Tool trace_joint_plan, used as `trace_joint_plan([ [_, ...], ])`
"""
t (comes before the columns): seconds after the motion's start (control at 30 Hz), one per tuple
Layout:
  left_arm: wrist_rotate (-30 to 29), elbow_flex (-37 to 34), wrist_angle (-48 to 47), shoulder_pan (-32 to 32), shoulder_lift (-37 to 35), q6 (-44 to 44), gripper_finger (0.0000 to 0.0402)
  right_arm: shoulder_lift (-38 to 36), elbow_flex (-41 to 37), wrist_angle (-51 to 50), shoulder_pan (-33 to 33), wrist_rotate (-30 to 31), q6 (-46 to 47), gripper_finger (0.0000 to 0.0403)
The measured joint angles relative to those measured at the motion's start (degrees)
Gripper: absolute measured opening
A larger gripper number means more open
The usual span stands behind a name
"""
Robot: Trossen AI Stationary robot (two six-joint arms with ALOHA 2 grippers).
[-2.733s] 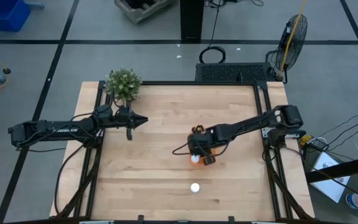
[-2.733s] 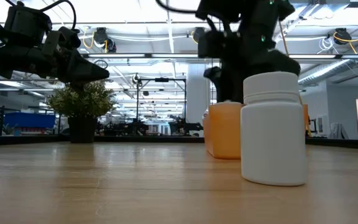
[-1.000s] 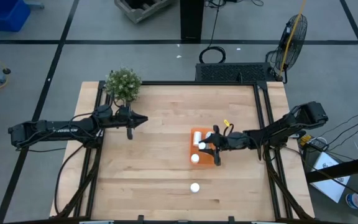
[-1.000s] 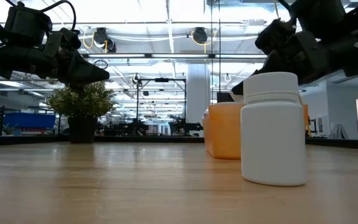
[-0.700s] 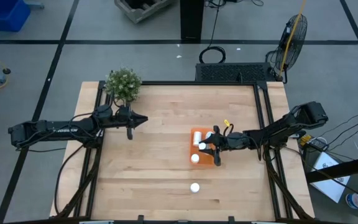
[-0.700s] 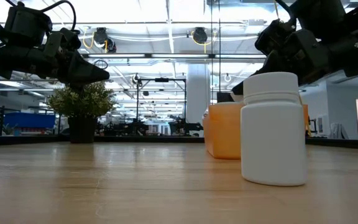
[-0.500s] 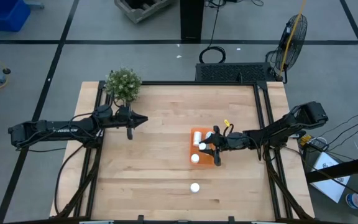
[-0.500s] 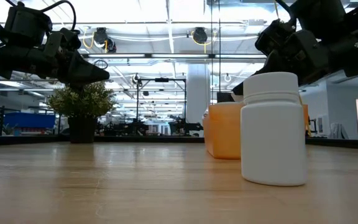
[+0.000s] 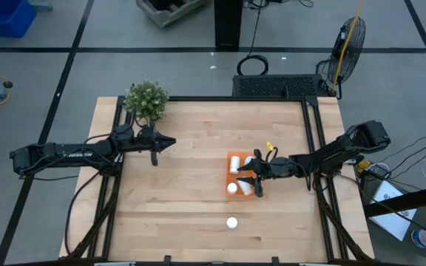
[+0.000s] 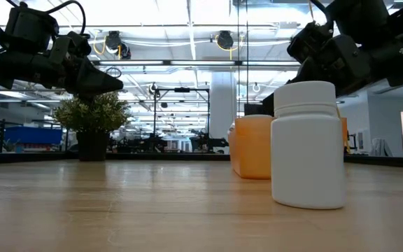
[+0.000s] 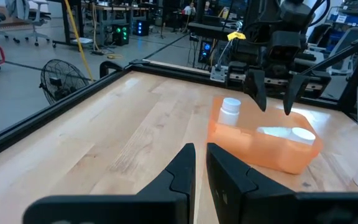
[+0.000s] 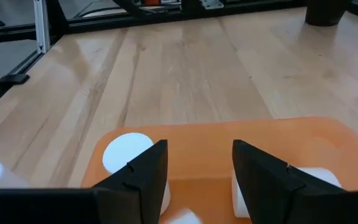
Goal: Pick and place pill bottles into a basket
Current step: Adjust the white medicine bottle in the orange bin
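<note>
I am at the placing end of a cycle, as I judge it: my right gripper [image 9: 256,177] hangs over the right side of the basket [image 9: 233,175], with nothing between its fingers [image 12: 145,174]. They stand well apart, and through the gap I see parts of white bottles and the orange floor of the basket. At least three pill bottles rest inside: one at the far end [image 9: 236,165] and two at the near end [image 9: 232,188]. In the right wrist view two of them show on either side of my fingers, neither touching them.

One more bottle [image 9: 231,222] stands alone on the surface, near the front edge and well apart from the basket; in the low view it looms large and upright [image 10: 308,144]. The next move, to my mind, calls for lifting clear of the basket's rim, swinging toward that lone bottle, and coming down with the fingers astride its body before closing.

My left gripper [image 9: 167,142] waits beside the potted plant [image 9: 147,100], its fingers [image 11: 182,168] nearly together and empty.
</note>
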Motion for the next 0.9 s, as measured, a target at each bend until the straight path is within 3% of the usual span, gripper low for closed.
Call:
trace_joint_plan([
  [0.17,0.01,0.01,-0.03,0.00,0.01,-0.04,0.0044,-0.77,0.07,-3.08,-0.17,-1.65,0.66,0.0171],
  [0.4,0.01,0.01,-0.01,-0.02,0.01,0.25,0.0044,-2.06,12.16,-37.30,-0.87,-4.15,3.44,0.0175],
  [0.67,-1.38,0.01,0.15,-0.02,0.01,0.29,0.0044,-2.91,31.07,-65.73,-1.65,-5.21,-0.05,0.0182],
  [0.77,-1.40,0.01,-0.12,0.00,0.00,0.30,0.0044,-2.34,37.33,-74.45,-3.57,-10.97,8.76,0.0182],
  [0.9,-1.38,0.01,-0.53,0.00,0.00,1.21,0.0044,0.59,41.12,-77.87,-5.95,-20.19,17.11,0.0181],
])
